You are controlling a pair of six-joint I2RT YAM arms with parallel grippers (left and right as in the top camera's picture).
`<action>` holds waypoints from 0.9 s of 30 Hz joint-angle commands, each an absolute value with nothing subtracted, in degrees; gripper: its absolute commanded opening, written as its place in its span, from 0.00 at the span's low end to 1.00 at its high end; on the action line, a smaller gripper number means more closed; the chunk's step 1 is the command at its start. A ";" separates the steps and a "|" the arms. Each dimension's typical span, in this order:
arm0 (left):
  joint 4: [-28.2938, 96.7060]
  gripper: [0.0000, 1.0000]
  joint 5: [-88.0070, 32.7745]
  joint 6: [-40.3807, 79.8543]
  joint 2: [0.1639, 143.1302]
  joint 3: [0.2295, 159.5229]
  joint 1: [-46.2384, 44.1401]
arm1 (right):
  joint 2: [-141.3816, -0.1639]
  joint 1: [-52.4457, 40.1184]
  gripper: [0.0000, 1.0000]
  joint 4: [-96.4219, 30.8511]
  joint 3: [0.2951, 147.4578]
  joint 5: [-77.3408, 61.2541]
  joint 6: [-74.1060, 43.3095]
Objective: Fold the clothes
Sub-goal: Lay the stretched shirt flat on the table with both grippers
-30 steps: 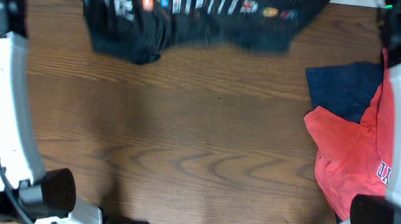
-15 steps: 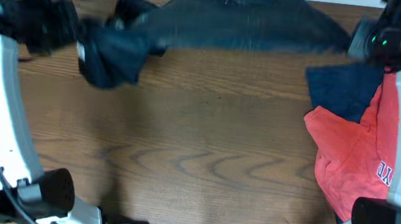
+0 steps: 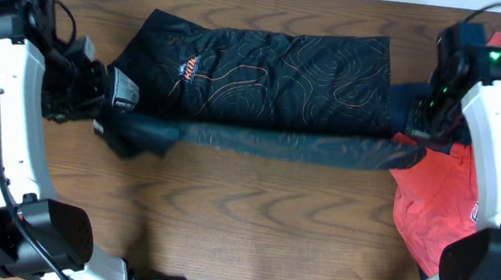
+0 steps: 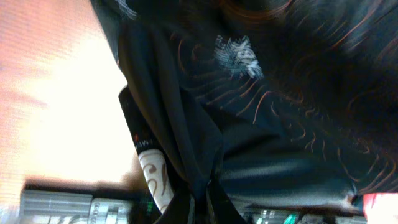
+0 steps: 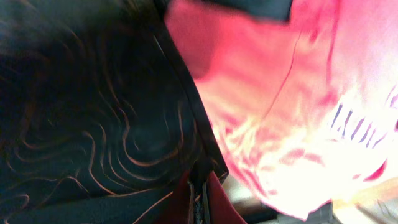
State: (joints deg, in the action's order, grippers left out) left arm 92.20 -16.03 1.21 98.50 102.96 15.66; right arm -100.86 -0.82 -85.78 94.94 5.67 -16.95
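Near: table (image 3: pixel 251 224) wood, T-shirt (image 3: pixel 429 215) heaped at right.
Next: jersey (image 3: pixel 276 77) near hem stretched between both grippers, blurred.
Left gripper (image 3: pixel 115 112) pinched onto left corner; right gripper (image 3: pixel 416 131) clamped onto right corner, just beside T-shirt.
Far: jersey body lies flat, contour lines up; navy garment (image 3: pixel 405 93) at its right end.
Step, judged: spreading flat before first fold.
Next: lower hem evenly, both arms together, keep clear of T-shirt, release.

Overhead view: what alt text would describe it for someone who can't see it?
A black jersey with thin orange contour lines lies spread on a brown wooden table, its near edge pinched at either end by the robot's left gripper and right gripper. A crumpled red T-shirt lies at the right.
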 commanded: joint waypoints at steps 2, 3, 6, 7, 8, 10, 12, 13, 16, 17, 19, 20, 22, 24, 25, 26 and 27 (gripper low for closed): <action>94.43 0.06 -12.71 0.51 97.62 95.81 16.12 | -100.73 -0.43 0.01 -85.84 87.74 4.60 -18.85; 94.19 0.06 -12.45 0.60 97.23 93.19 16.12 | -100.73 -0.56 0.01 -85.58 85.67 3.62 -18.85; 92.12 0.06 -12.08 0.78 95.74 85.84 16.12 | -100.73 -1.28 0.01 -83.74 79.79 3.14 -19.35; 91.15 0.06 -11.81 1.37 95.09 83.26 16.12 | -100.73 -1.54 0.01 -83.13 78.17 3.14 -19.68; 90.41 0.06 -11.35 1.69 94.41 81.12 16.12 | -100.73 -1.78 0.01 -82.56 76.71 3.11 -19.94; 88.55 0.06 -9.80 3.68 92.55 76.93 16.12 | -100.73 -2.09 0.01 -81.82 74.17 3.14 -20.67; 87.22 0.06 -8.88 5.06 90.56 73.93 16.12 | -100.71 -2.33 0.01 -81.38 72.36 3.16 -20.78; 86.78 0.06 -8.88 5.13 89.52 72.75 16.12 | -100.66 -2.33 0.01 -81.34 71.85 3.18 -20.78; 86.00 0.06 -8.86 5.72 86.43 70.76 16.12 | -100.51 -2.33 0.01 -81.17 71.44 3.20 -20.75; 85.58 0.06 -8.86 5.85 85.43 70.57 16.12 | -100.31 -2.33 0.01 -80.62 71.46 3.18 -20.75; 83.46 0.06 -8.91 5.91 84.09 70.57 16.12 | -100.01 -2.24 0.01 -78.30 71.48 3.18 -20.75; 81.56 0.06 -8.97 5.91 83.66 70.57 16.12 | -100.01 -2.17 0.01 -76.69 71.48 3.16 -20.75; 77.38 0.06 -9.89 5.91 83.50 70.57 16.12 | -100.01 -2.09 0.01 -71.92 71.50 3.09 -20.75; 71.55 0.06 -12.38 5.89 84.07 70.57 16.10 | -100.01 -2.11 0.01 -65.54 71.50 2.87 -20.73; 68.66 0.06 -13.41 5.91 84.60 70.57 16.10 | -100.01 -2.11 0.01 -62.50 71.50 2.52 -20.47; 65.91 0.06 -14.31 5.91 85.23 70.54 16.12 | -100.01 -2.11 0.01 -59.00 71.50 2.24 -20.01; 62.76 0.06 -14.83 5.91 86.13 70.54 16.10 | -100.05 -2.11 0.01 -56.25 71.50 1.96 -19.79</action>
State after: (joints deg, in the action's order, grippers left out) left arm 66.24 -12.62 5.39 84.40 70.52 15.75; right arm -100.86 -1.85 -59.05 71.44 2.04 -19.94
